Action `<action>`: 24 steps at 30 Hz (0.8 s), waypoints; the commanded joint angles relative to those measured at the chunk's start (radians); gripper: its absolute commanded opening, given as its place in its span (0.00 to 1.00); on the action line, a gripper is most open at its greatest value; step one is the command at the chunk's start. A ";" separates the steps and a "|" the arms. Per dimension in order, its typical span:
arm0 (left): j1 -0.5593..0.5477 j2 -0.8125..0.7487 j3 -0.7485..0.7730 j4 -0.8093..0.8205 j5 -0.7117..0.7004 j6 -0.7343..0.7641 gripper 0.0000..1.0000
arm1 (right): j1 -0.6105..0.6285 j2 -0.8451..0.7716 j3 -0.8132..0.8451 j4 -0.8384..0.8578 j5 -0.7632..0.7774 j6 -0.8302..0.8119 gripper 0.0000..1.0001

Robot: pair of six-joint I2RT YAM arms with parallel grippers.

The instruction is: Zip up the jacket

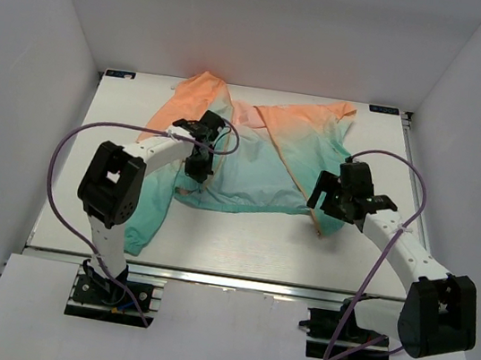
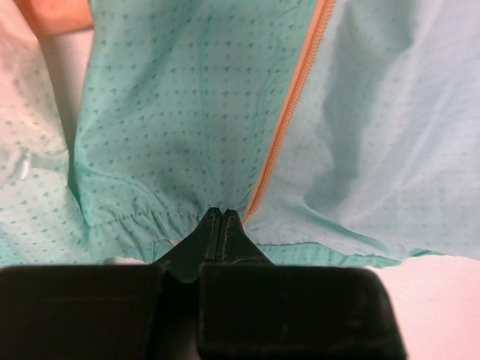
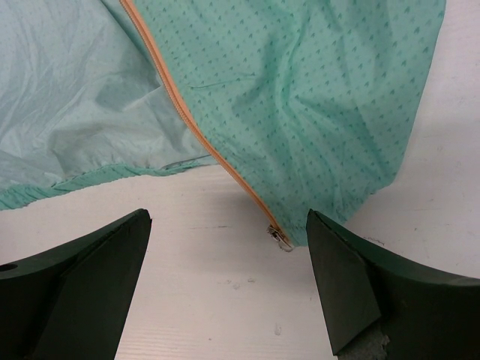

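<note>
Top external view has the jacket (image 1: 261, 161) spread on the tabletop (image 1: 240, 243), its orange shoulders on the side away from my bases and its teal hem on the near side. One teal sleeve (image 1: 146, 220) trails off the jacket's left side. The jacket's front lies open, with the right panel thrown out to the right.

My left end effector (image 1: 196, 173) is down on the jacket's hem at the left panel. Through the left wrist camera its fingers are pressed fully together. The gathered edge of the hem puckers right at their tips, so I have a pinch of that thin fabric. The orange zipper (image 2: 289, 112) runs up the jacket from just right of my fingertips.

My right end effector (image 1: 327, 207) hangs over the lower corner of the jacket's right panel. Through the right wrist camera its fingers stand wide apart, holding nothing, with only bare tabletop and the jacket's corner between them. The other half of the zipper comes down the edge of that panel. A small metal slider (image 3: 279, 237) sits at its bottom end, at the jacket's hem corner, between my two fingers and nearer the right one. The two halves of the zipper lie well apart, not joined
</note>
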 commanded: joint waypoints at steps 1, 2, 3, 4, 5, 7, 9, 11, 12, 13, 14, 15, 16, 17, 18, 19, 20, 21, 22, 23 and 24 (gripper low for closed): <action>-0.005 -0.071 0.074 -0.006 0.014 0.008 0.00 | 0.001 -0.021 -0.006 0.013 0.022 -0.020 0.89; -0.005 -0.099 0.088 -0.015 0.021 0.010 0.00 | 0.001 -0.024 -0.006 0.011 0.022 -0.020 0.89; -0.005 -0.117 0.112 -0.020 0.031 0.010 0.00 | 0.001 -0.030 -0.007 0.010 0.021 -0.020 0.89; -0.005 -0.140 0.116 -0.017 0.045 0.011 0.00 | 0.001 -0.033 -0.009 0.005 0.021 -0.022 0.89; -0.005 -0.194 0.113 -0.002 0.079 0.011 0.00 | 0.001 -0.038 -0.012 0.001 0.019 -0.022 0.89; -0.005 -0.254 0.079 0.024 0.119 0.007 0.00 | 0.001 -0.048 -0.016 -0.005 0.019 -0.020 0.89; -0.005 -0.347 0.036 0.076 0.201 -0.004 0.00 | 0.001 -0.056 -0.027 -0.016 0.016 -0.020 0.89; -0.019 -0.399 -0.036 0.104 0.247 -0.025 0.00 | 0.001 -0.068 -0.038 -0.022 0.015 -0.020 0.89; -0.031 -0.436 -0.054 0.101 0.254 -0.033 0.00 | -0.001 -0.074 -0.039 -0.025 0.012 -0.019 0.89; -0.044 -0.450 -0.099 0.100 0.254 -0.042 0.00 | 0.001 -0.079 -0.044 -0.027 0.010 -0.019 0.89; -0.060 -0.469 -0.126 0.109 0.252 -0.067 0.00 | 0.001 -0.082 -0.048 -0.028 0.008 -0.017 0.89; -0.094 -0.499 -0.159 0.122 0.267 -0.078 0.00 | 0.001 -0.087 -0.055 -0.030 0.005 -0.017 0.89; -0.111 -0.512 -0.230 0.139 0.281 -0.088 0.00 | 0.001 -0.090 -0.058 -0.030 0.002 -0.016 0.89; -0.126 -0.522 -0.267 0.177 0.292 -0.114 0.00 | 0.001 -0.090 -0.061 -0.028 0.001 -0.016 0.89; -0.160 -0.529 -0.301 0.193 0.304 -0.127 0.00 | 0.001 -0.090 -0.065 -0.030 -0.002 -0.014 0.89; -0.175 -0.529 -0.330 0.202 0.300 -0.140 0.00 | 0.001 -0.088 -0.068 -0.030 -0.005 -0.013 0.89; -0.211 -0.523 -0.382 0.217 0.292 -0.171 0.00 | -0.001 -0.088 -0.073 -0.030 -0.005 -0.010 0.89; -0.232 -0.516 -0.407 0.233 0.289 -0.183 0.00 | 0.001 -0.087 -0.081 -0.025 -0.010 -0.010 0.89; -0.252 -0.497 -0.430 0.253 0.291 -0.197 0.00 | -0.001 -0.087 -0.084 -0.022 -0.011 -0.007 0.89; -0.272 -0.483 -0.467 0.295 0.292 -0.219 0.00 | 0.001 -0.084 -0.087 -0.021 -0.012 -0.004 0.90; -0.304 -0.466 -0.475 0.305 0.294 -0.228 0.00 | 0.001 -0.079 -0.090 -0.022 -0.012 -0.001 0.89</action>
